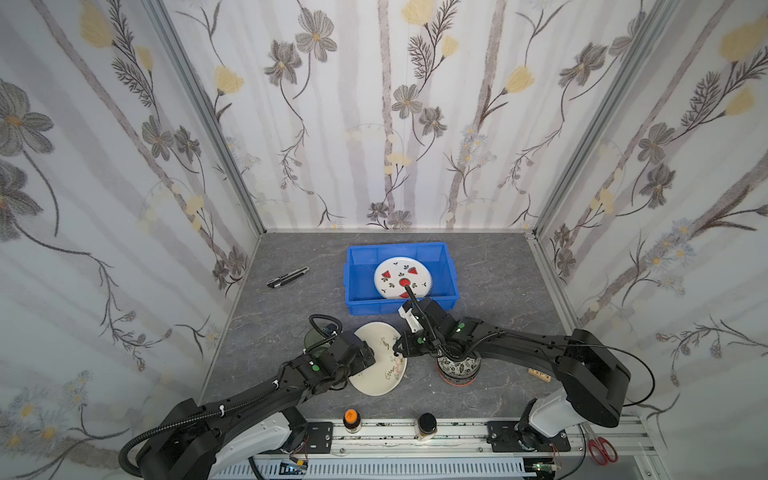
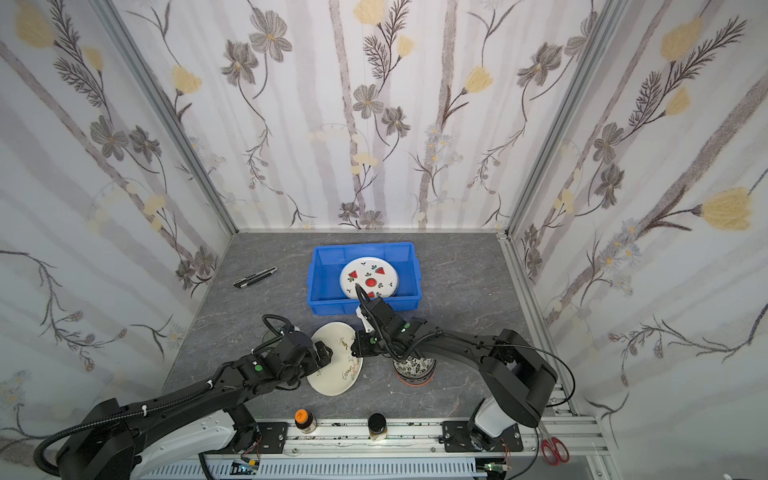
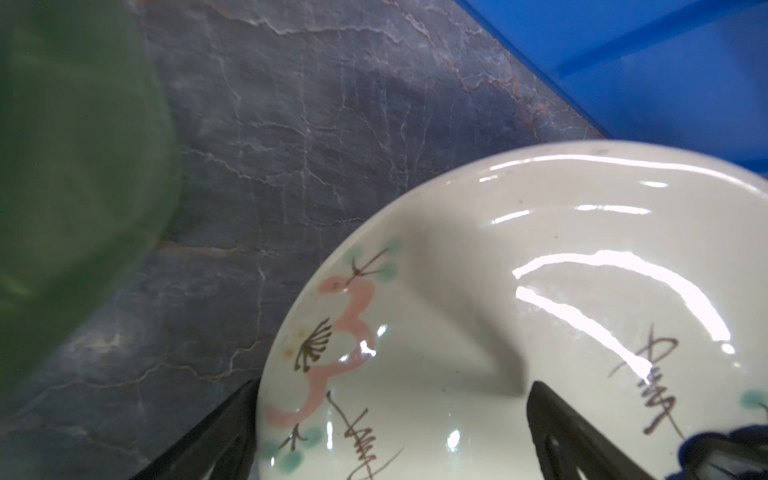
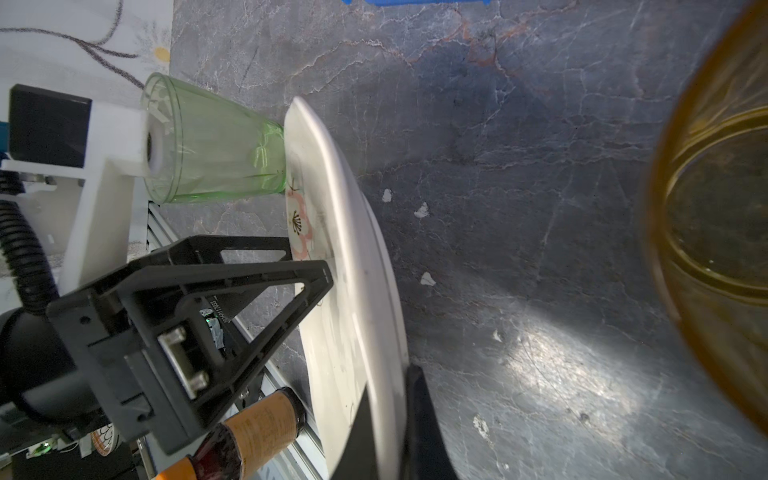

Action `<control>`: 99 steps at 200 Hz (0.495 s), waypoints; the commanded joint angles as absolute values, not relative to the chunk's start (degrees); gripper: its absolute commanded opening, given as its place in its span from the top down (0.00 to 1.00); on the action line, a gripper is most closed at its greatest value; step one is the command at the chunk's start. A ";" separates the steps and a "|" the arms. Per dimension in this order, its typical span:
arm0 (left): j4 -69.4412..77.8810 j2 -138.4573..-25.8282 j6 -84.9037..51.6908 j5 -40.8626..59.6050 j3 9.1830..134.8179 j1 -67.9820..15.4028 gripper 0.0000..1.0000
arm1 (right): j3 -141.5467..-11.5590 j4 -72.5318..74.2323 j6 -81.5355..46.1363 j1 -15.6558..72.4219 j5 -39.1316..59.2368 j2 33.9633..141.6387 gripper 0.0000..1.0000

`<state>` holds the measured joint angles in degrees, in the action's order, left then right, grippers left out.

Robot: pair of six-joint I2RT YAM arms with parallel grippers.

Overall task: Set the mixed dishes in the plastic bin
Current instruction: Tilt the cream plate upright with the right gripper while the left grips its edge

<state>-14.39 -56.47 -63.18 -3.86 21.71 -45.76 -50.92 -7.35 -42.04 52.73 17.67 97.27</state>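
Blue bin [image 1: 441,262], mid-desk rear, holds only the watermelon plate [image 1: 395,272]. Near front edge, right pincer [image 4: 392,399] clamps the rim of cream plate [image 1: 378,381]; left pincer [image 3: 395,384] gapes wide astride it. Outstanding: bowls [image 1: 457,368], green tumbler [image 1: 312,337].

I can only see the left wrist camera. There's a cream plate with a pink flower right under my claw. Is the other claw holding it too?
Observer: Yes. The right claw is shut on the cream plate's rim.
Operator: What's that blurry stuff beside it?
Observer: A green glass, standing upright next to the plate.
Operator: Is anything in the bin yet?
Observer: One watermelon plate lies inside it.
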 commanded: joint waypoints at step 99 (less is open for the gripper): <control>-8.92 -36.36 -57.82 2.51 17.91 -42.90 0.00 | -49.09 -4.23 -42.10 47.79 23.52 88.79 1.00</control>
